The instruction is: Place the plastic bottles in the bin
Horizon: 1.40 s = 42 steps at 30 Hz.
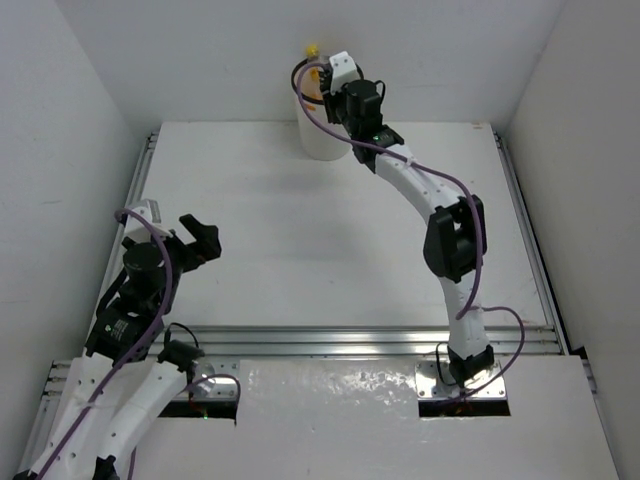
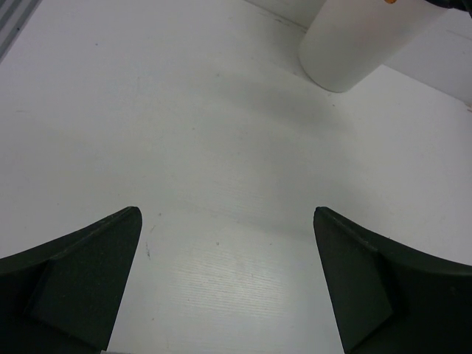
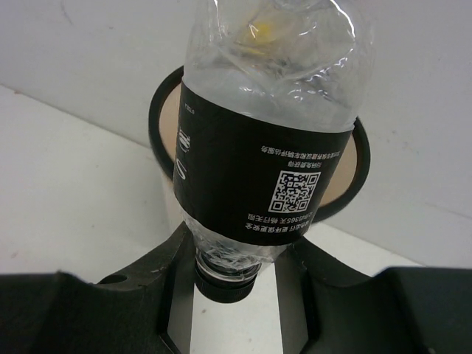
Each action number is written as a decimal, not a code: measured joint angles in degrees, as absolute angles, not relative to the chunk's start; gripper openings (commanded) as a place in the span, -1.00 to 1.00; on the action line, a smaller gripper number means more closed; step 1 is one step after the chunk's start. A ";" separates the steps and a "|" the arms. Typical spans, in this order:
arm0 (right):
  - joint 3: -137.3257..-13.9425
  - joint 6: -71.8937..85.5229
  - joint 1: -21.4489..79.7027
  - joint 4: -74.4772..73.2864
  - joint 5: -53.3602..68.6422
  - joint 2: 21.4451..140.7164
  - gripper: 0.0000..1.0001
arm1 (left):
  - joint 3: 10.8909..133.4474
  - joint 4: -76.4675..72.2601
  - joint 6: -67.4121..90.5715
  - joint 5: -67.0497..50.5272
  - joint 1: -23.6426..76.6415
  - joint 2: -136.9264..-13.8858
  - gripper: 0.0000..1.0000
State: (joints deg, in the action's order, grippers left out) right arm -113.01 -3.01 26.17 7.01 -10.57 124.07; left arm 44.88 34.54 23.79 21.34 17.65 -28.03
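Observation:
My right gripper (image 3: 232,254) is shut on a clear plastic bottle (image 3: 258,162) with a dark label and black cap. It holds the bottle by the neck, cap toward the camera, body pointing at the open mouth of the bin (image 3: 157,118). In the top view the white bin (image 1: 318,135) stands at the table's far edge with the right gripper (image 1: 335,88) over it. A yellow-capped bottle (image 1: 312,48) pokes up at the bin's far side. My left gripper (image 1: 200,240) is open and empty at the near left; the left wrist view shows the gripper (image 2: 227,221) above bare table.
White walls close in the table at the back and both sides. Metal rails (image 1: 360,340) run along the near edge and the sides. The bin also shows in the left wrist view (image 2: 354,44) at the top right.

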 measured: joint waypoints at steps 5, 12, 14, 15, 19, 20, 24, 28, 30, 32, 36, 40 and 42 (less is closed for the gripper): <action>-121.10 -4.80 25.10 7.94 -10.52 129.51 -0.59 | 44.88 34.52 23.79 21.32 17.65 -28.36 0.99; -125.38 -4.89 22.83 15.42 -8.49 133.53 -0.53 | 44.86 34.54 23.79 21.34 17.65 -28.38 0.99; -128.16 -4.78 22.26 17.30 -6.92 135.98 -0.51 | 44.84 34.54 23.81 21.34 17.65 -28.08 0.99; -129.69 -4.56 21.82 18.00 -6.15 137.36 -0.50 | 44.77 34.54 23.81 21.34 17.67 -27.88 0.99; -131.59 -2.09 20.53 21.06 -3.57 141.36 -0.48 | 44.51 34.52 23.81 21.34 17.72 -27.49 0.99; -131.83 -1.21 20.18 21.32 -3.11 142.32 -0.47 | 44.51 34.54 23.81 21.34 17.74 -27.53 0.99; -132.14 1.52 18.85 22.44 -1.93 145.43 -0.21 | 44.51 34.52 23.81 21.32 17.82 -27.99 0.99; -133.05 2.22 18.17 22.79 -1.30 145.80 0.80 | 44.51 34.52 23.79 21.26 17.82 -28.91 0.99; -133.43 2.22 18.09 22.48 -1.32 145.80 0.97 | 44.51 34.52 23.79 21.10 17.82 -29.02 0.99; -133.99 2.24 18.11 22.11 -1.26 145.80 0.98 | 44.49 34.50 23.79 21.02 17.82 -28.99 0.98; -134.74 2.15 18.11 21.78 -1.21 145.77 0.98 | 44.49 34.50 23.79 20.64 17.85 -28.99 0.99; -134.74 2.11 18.11 20.25 -1.26 145.67 0.98 | 44.49 34.48 23.73 20.25 17.89 -29.10 0.98; -134.72 2.11 18.11 18.90 -1.37 145.21 0.98 | 44.49 34.46 23.57 20.18 17.91 -29.54 0.98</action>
State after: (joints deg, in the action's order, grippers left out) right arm -134.72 2.11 18.11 18.90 -1.37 145.21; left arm 44.49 34.46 23.57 20.18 17.91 -29.54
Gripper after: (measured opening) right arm 0.986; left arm 0.993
